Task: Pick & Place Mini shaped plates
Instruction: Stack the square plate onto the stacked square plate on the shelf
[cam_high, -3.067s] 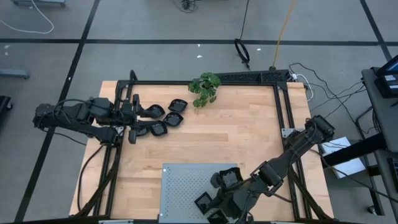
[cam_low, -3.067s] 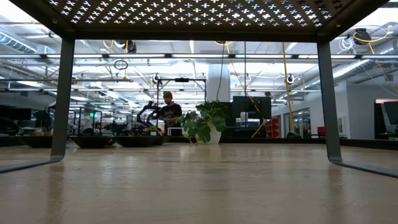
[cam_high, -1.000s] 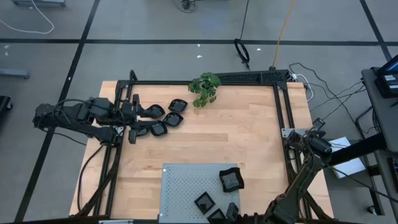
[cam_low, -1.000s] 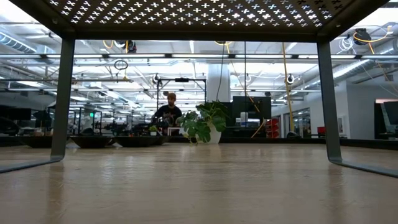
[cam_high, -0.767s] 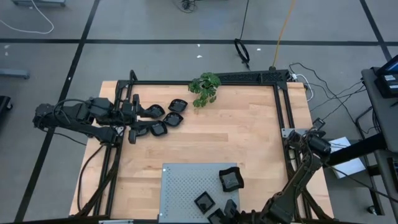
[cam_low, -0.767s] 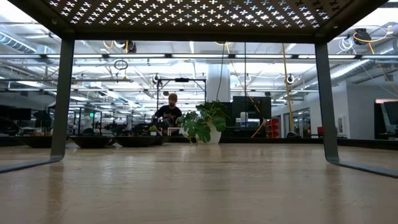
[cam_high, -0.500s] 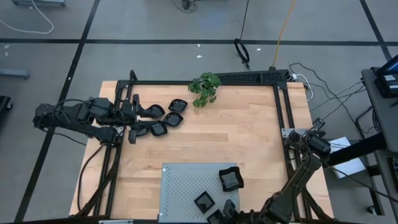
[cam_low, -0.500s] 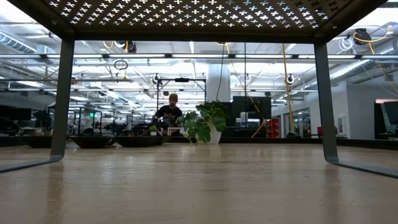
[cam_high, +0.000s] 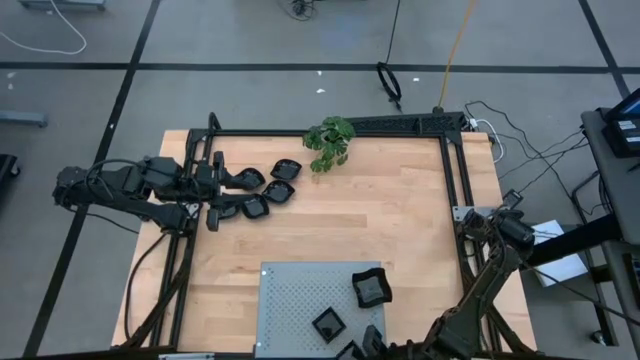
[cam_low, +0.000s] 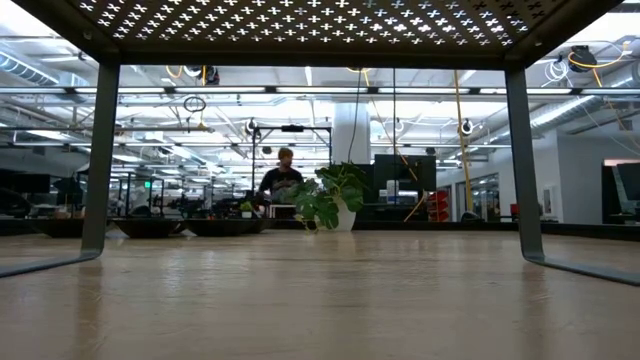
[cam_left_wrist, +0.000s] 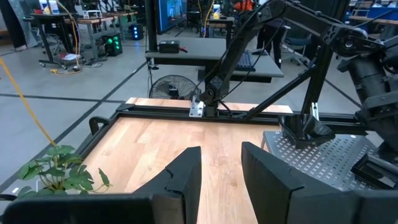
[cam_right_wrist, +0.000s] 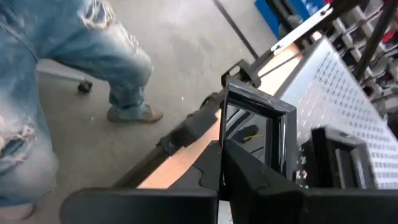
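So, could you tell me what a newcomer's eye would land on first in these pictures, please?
Probably the cluster of black mini plates at the table's far left, right beside the waiting left gripper. Next, the grey perforated panel at the near edge, bearing a few more plates, including a square one near its right corner. The green plant at the far edge stands out too.

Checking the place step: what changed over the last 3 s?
The right hand drew back off the grey panel toward the table's near edge, leaving a square plate on it; it now looks shut on another plate, held on edge. Left hand, plate pile, plant: unchanged.
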